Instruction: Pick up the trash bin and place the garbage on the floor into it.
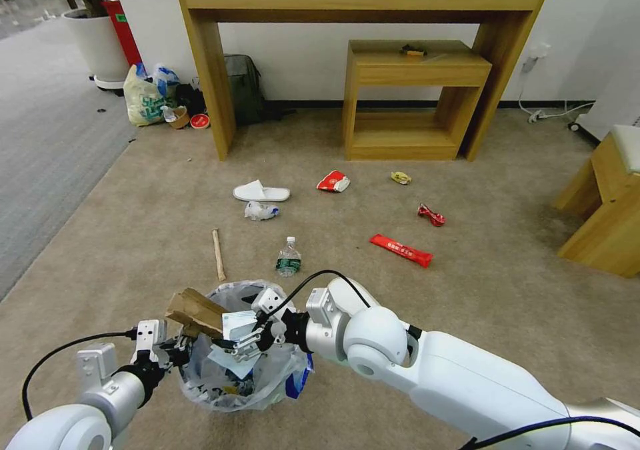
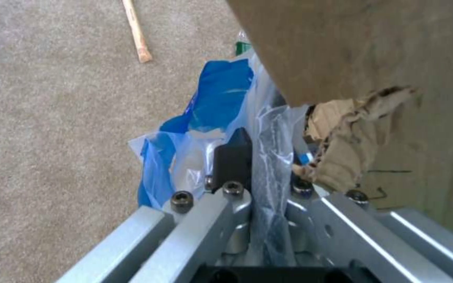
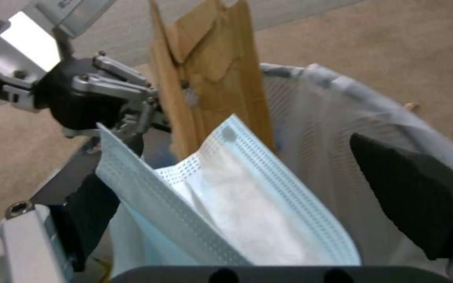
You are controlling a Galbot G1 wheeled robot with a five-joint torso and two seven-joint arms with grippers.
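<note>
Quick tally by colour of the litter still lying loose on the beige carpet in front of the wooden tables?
White: 2, slipper, crumpled wad
Red: 3, pack, crushed wrapper, long wrapper
Yellow: 1, wrapper
Wood: 1, stick
Green-label: 1, bottle
Total: 8

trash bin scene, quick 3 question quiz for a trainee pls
1. Fill in: the right gripper, open over the trash bin, has a pale blue ____ between its fingers.
2. Which gripper clamps the bin's rim? A) left gripper B) right gripper C) neither
3. True or false: the white slipper lies on the floor.
Key: 1 mask; 2 A; 3 true.
</note>
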